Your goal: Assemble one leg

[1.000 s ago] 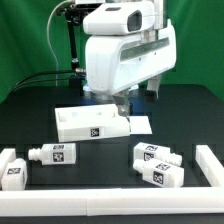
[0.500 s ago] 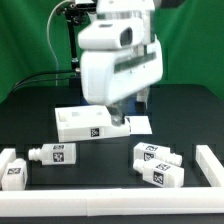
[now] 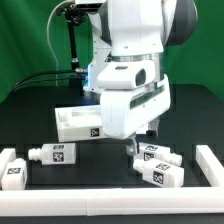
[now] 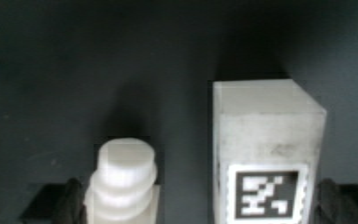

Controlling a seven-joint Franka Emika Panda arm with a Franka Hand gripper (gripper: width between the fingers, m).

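Exterior view: a big white robot arm [image 3: 130, 75] leans down over a black surface [image 3: 100, 160] and hides much of the scene behind it. Its tool [image 3: 148, 134] hangs low toward the exterior view's right, just above a pair of small white posts. The nearer of these is the leg [image 3: 157, 154], lying flat on the surface with a black-and-white square tag facing up. A second leg [image 3: 161, 173] lies just beside it. Behind them, a large flat white panel [image 3: 78, 122] rests on the surface, partly covered by the arm. Two further legs [image 3: 54, 154] lie well apart from the pair, toward the exterior view's left. A low white rail [image 3: 110, 190] runs along the front edge.

Wrist view: the tagged square post [image 4: 270, 130] and a ridged round stub end [image 4: 126, 180] lie side by side. Dim fingertips [image 4: 55, 200] show at the outer edges, so the tool stands apart, clamped on nothing.
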